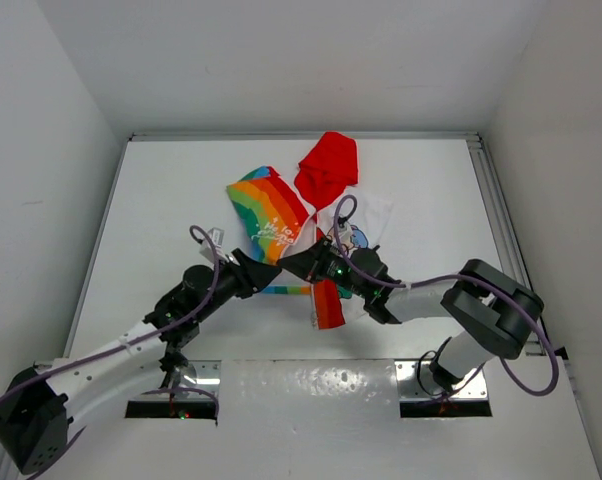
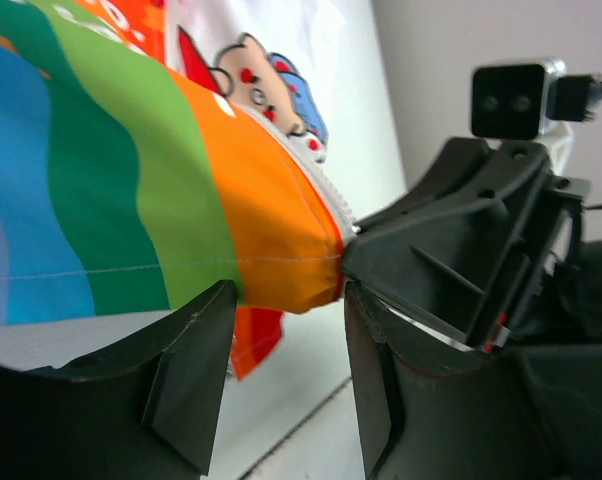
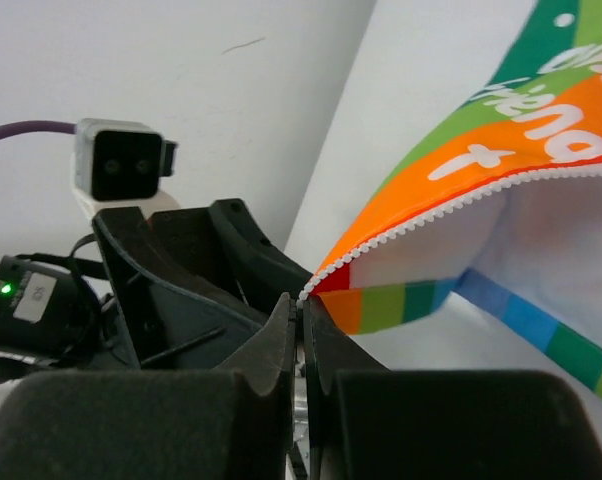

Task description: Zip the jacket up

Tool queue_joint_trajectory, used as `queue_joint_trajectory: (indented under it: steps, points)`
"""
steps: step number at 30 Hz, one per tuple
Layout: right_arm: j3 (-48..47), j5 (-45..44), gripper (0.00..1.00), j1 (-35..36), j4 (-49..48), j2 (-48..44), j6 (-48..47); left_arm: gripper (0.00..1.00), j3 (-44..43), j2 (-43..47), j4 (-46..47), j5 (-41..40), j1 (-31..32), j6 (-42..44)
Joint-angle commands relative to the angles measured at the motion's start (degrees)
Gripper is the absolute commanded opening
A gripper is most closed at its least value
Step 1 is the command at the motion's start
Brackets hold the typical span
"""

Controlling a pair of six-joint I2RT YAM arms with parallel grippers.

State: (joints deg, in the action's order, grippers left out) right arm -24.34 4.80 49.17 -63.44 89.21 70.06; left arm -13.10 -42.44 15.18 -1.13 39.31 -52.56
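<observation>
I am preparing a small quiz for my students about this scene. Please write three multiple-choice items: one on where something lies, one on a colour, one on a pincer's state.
1. Where does the red hood lie on the table?
A. At the far end of the jacket, farthest from the robot.
B. Tucked under the jacket, hidden.
C. Hanging over the table's left edge.

2. What colour are the zipper teeth?
A. Black.
B. Red.
C. White.

3. How is the right pincer?
A. Wide open above the hood.
B. Shut on the jacket's zipper edge.
C. Out of every view.

Answers: 1 A, the top view shows the hood beyond the striped body. 2 C, the right wrist view shows white teeth along the orange fabric. 3 B, its fingers meet on the zipper's end.
</observation>
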Motion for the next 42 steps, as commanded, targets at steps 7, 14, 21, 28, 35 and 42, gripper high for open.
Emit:
queue_joint_trajectory:
  steps: [7,14,21,28,35,42]
  points:
    - [-2.7,8.0,0.00,-0.1,-18.6,6.0,6.7,0.45,4.3,3.1,8.8,5.0,0.2,-6.1]
    - [-1.9,8.1,0.00,-0.1,-21.0,6.9,7.7,0.31,4.6,6.0,7.8,3.1,0.2,-5.3]
    - [-0.4,7.9,0.00,-0.1,-22.6,7.0,8.6,0.44,6.5,10.4,6.7,0.0,0.2,-5.3]
    - [-0.1,8.1,0.00,-0.2,-23.2,6.9,9.0,0.30,5.5,9.0,6.6,-0.8,0.2,-4.8]
    - [0.6,7.9,0.00,-0.2,-23.3,6.9,8.9,0.13,4.8,7.8,6.9,-1.2,0.2,-4.2]
    - [1.0,7.5,0.00,-0.2,-23.0,7.0,8.6,0.00,4.9,8.0,6.3,-2.0,0.2,-4.1]
